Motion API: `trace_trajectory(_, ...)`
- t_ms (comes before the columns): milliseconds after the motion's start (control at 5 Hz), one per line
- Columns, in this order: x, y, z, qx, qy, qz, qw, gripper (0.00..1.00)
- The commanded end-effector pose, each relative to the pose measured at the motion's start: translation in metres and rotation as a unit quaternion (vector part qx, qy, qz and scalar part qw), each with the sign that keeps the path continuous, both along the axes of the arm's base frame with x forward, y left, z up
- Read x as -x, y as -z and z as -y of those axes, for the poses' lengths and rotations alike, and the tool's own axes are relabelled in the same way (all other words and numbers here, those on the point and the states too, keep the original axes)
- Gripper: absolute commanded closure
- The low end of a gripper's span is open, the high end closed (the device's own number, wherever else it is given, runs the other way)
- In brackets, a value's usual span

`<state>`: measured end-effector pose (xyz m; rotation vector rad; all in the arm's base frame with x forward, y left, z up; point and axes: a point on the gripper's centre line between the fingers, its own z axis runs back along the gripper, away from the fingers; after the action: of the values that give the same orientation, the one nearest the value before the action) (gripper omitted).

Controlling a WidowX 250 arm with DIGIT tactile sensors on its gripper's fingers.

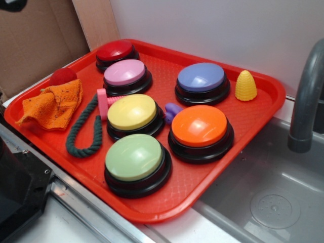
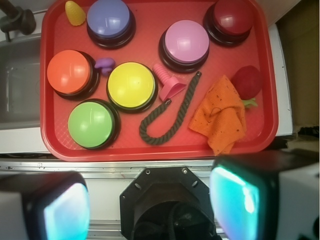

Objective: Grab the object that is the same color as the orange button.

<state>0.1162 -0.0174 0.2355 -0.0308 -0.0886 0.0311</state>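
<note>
Orange rag (image 2: 220, 119) lies crumpled beside the red ball (image 2: 247, 81), unheld; gripper (image 2: 150, 205) hovers wide, empty.

In the exterior view, the tray (image 1: 152, 215) sits on the worktop with the sink (image 1: 263, 177) at its right. The rag (image 1: 53, 104) lies by the tray's left edge, the ball (image 1: 63, 76) touching it from behind. The rope (image 1: 83, 131) lies just right of the rag, between it and a line of four buttons running front to back. Two more buttons stand right of that line. The front-right button (image 1: 200, 126) is the nearer, and a cone (image 1: 246, 86) stands beside the farther. My end effector (image 2: 150, 205) hangs outside the tray's long edge.
</note>
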Motion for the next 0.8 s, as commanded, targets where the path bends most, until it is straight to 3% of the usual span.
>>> trace_trajectory(0,0.0,0.0,0.0,0.0,0.0,0.0,1.0,0.0)
trace_trajectory(200,0.0,0.02,-0.017,-0.004,-0.038,0.031,0.999,0.0)
trace_trajectory(400,-0.004,0.046,-0.039,-0.033,-0.083,0.059,0.994,0.0)
trace_trajectory(600,-0.006,0.073,-0.064,-0.093,-0.115,0.087,0.985,0.0)
